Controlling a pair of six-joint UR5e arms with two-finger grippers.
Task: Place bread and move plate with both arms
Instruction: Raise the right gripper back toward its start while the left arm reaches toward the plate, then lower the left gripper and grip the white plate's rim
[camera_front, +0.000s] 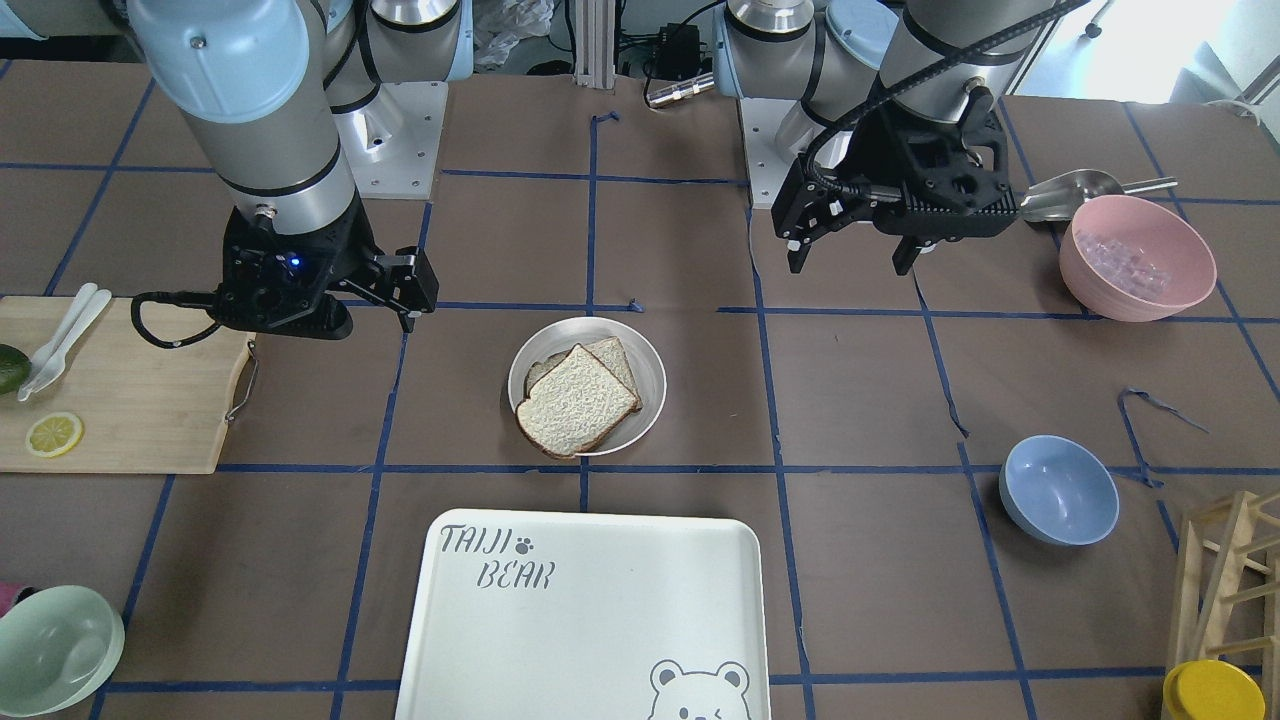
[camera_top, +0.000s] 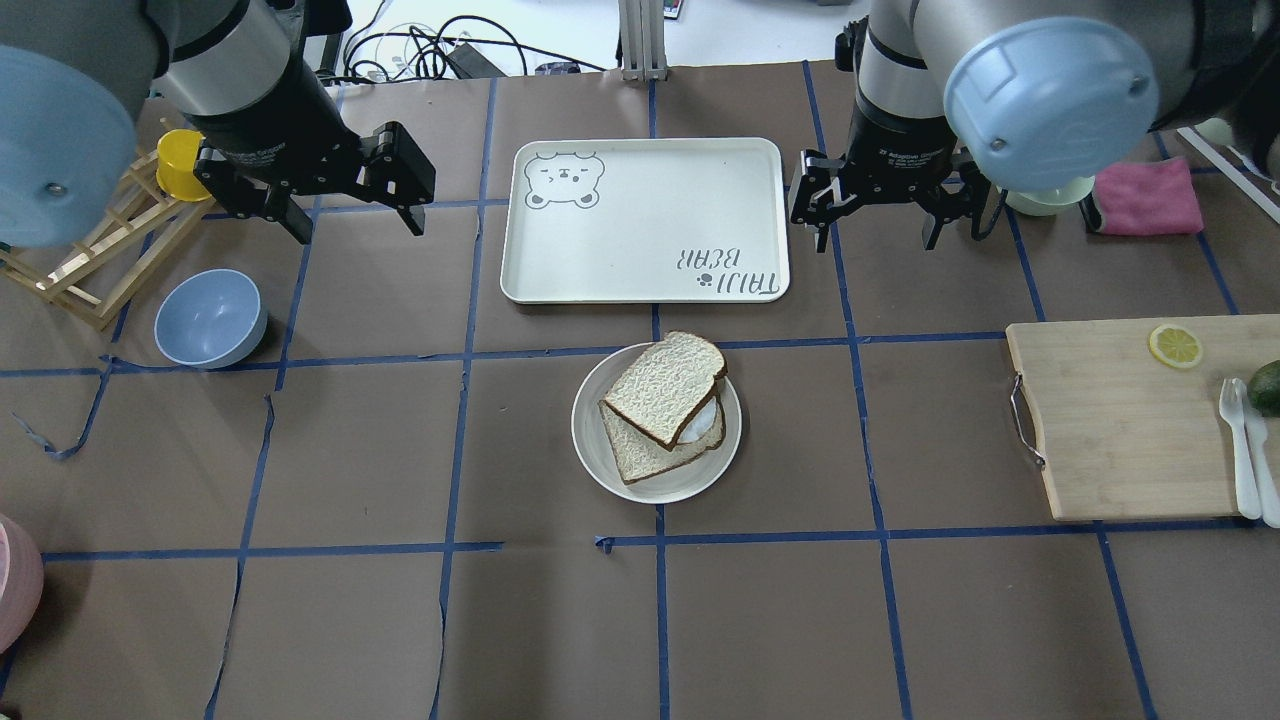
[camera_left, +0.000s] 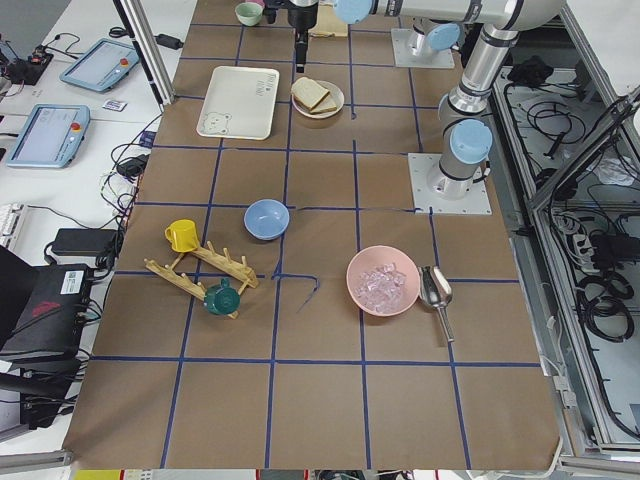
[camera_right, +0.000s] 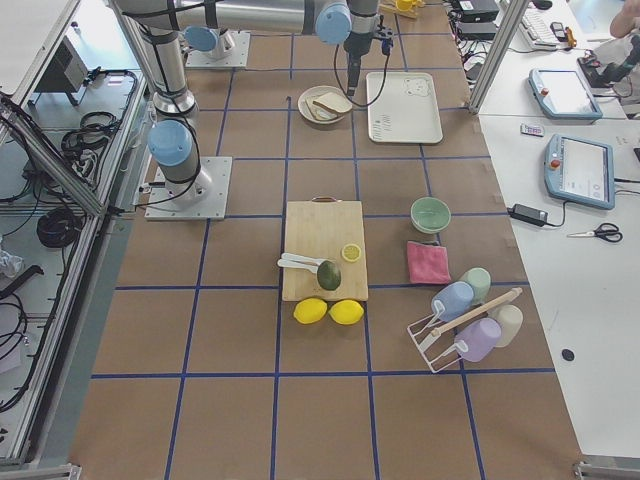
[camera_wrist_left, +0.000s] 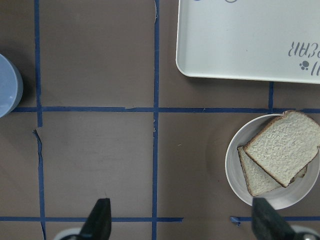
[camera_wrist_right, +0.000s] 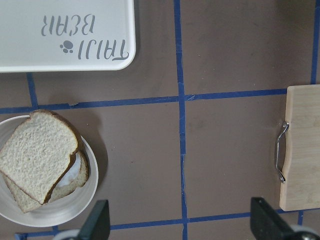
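Observation:
The bread (camera_top: 665, 385) lies on top of a second slice, with something white showing between them, on the round cream-white plate (camera_top: 590, 450) at the table's middle. They also show in the front view, bread (camera_front: 577, 400) and plate (camera_front: 652, 365). My left gripper (camera_top: 357, 228) is open and empty, raised above the table left of the tray and well away from the plate. My right gripper (camera_top: 876, 243) is open and empty, raised right of the tray. The left wrist view shows the bread (camera_wrist_left: 282, 146) at lower right. The right wrist view shows it (camera_wrist_right: 37, 152) at lower left.
The white "TAIJI BEAR" tray (camera_top: 645, 220) lies just beyond the plate. A wooden cutting board (camera_top: 1120, 420) with a lemon slice and white cutlery is on the right. A blue bowl (camera_top: 210, 318) and a wooden rack (camera_top: 90, 260) are on the left. A pink bowl (camera_front: 1137, 258) stands near the left arm's base.

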